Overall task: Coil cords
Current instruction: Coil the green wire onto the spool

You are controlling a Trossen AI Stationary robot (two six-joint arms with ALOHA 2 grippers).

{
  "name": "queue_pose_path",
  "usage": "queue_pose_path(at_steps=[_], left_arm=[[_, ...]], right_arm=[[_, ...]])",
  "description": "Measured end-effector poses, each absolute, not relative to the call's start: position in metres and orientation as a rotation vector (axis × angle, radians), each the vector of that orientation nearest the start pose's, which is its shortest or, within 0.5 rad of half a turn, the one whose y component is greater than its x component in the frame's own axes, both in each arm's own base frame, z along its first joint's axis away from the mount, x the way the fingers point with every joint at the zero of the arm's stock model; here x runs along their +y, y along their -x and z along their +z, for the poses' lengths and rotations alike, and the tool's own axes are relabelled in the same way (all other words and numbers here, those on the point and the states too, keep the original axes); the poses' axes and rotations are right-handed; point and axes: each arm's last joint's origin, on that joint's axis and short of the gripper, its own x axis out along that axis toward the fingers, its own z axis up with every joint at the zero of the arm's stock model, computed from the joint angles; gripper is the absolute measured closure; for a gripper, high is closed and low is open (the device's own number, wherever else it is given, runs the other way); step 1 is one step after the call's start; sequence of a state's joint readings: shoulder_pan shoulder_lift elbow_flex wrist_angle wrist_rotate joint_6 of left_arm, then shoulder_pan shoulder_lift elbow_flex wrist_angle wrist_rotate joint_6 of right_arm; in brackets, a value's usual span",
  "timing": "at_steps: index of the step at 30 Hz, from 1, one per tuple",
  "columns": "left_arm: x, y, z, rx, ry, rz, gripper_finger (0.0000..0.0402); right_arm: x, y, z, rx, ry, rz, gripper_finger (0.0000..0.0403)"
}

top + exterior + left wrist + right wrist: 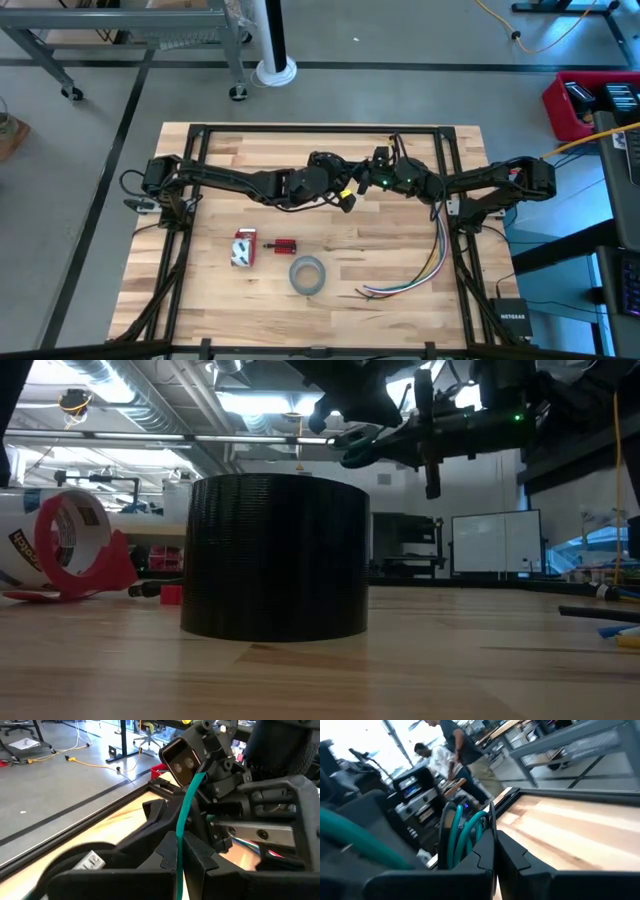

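Both hands, the left hand (350,196) and right hand (362,184), pinch what seems a teal cord (186,805).

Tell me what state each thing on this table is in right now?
Thin teal flexible cord: held up off the table, pinched by both arms.
Left gripper: jaws shut on the cord, mid-table.
Right gripper: jaws shut on looped cord, close by the left one.
Grey ring-shaped tape roll: lying flat, untouched.
Bunch of multicoloured wires: loose on the wooden table, uncoiled.
Red tape dispenser: resting on the table.

Pale wood-plank table (330,275), matt grey tape roll (307,275).
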State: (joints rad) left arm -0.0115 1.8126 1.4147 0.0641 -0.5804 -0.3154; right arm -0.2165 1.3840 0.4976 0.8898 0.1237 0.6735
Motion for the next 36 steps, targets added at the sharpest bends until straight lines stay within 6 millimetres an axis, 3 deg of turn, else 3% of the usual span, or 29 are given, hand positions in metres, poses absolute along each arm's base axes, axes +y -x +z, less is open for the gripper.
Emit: queue_pose_path(at_steps=[18, 25, 36], left_arm=[[0.019, -0.423, 0.297, 0.134, 0.235, 0.615, 0.0401], [0.020, -0.428, 0.286, 0.156, 0.230, 0.620, 0.0401], [0.019, -0.431, 0.285, 0.181, 0.072, 0.622, 0.0401]], right_arm=[[-0.060, -0.262, 0.214, -0.135, -0.676, -0.279, 0.0398], [-0.060, -0.262, 0.213, -0.126, -0.677, -0.284, 0.0398], [-0.060, -0.262, 0.214, -0.131, -0.677, -0.283, 0.0398]])
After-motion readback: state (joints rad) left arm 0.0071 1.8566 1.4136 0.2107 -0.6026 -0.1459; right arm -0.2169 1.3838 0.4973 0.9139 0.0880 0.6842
